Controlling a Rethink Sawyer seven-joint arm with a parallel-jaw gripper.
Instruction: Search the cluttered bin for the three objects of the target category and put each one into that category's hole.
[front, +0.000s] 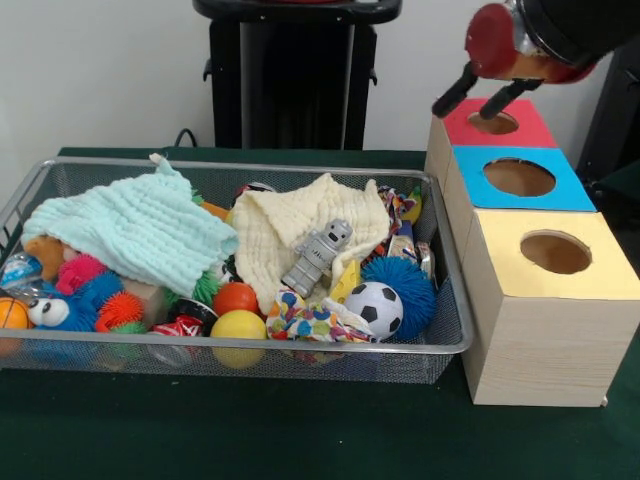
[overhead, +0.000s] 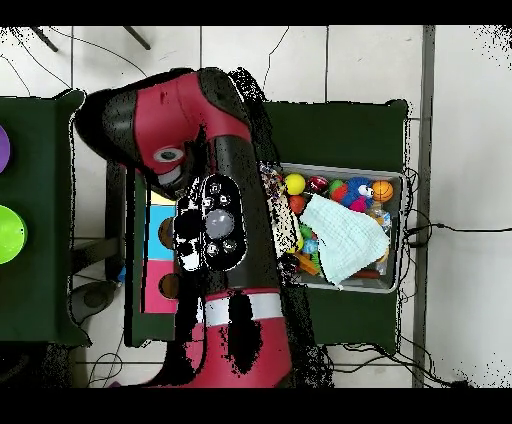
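Wire bin (front: 440, 345) on the green bench (front: 300, 430), heaped with balls, cloths and toys: soccer ball (front: 374, 308) at its front rim, grey robot figure (front: 316, 256) on a cream cloth (front: 290, 235). Beside its end wall, wooden boxes with red hole (front: 493, 122), blue, yellow. Claw (front: 478, 97) well above the blue box's edge, fingers spread, empty

The bin (front: 440, 345) sits left of three boxes (front: 545, 300) ranked front to back, pincer (front: 482, 100) high by the middle one.
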